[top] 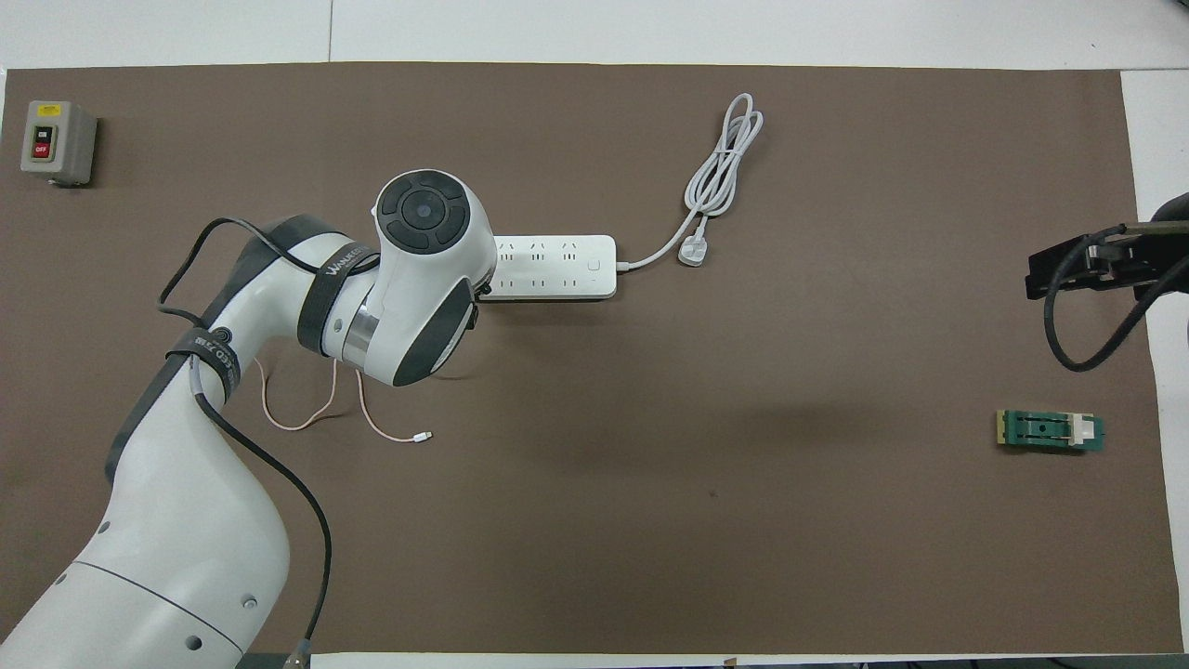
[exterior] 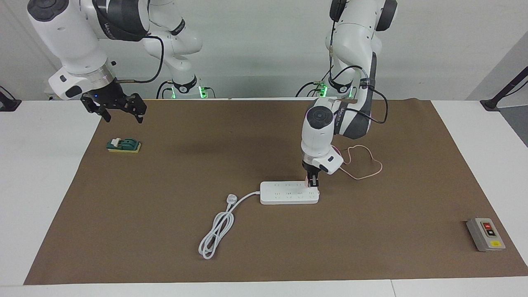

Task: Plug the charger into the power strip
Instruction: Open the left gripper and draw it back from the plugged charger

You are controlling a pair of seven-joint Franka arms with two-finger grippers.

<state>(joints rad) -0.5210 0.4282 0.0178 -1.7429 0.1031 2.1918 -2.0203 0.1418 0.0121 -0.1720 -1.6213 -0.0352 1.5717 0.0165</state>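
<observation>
The grey switch box reads "OFF" on its red button.

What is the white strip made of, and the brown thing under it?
The strip looks like smooth, hard white plastic: crisp edges, molded sockets, a slight sheen. The brown sheet looks like matte paper or thin card: flat, dull, no shine. It could be a mat.

One camera sits high across the white bench, facing the two robot bases and taking in the whole flat brown mat. The other hangs high above the robots' end, looking steeply down and forward. Both stand well back and share that mat.
</observation>
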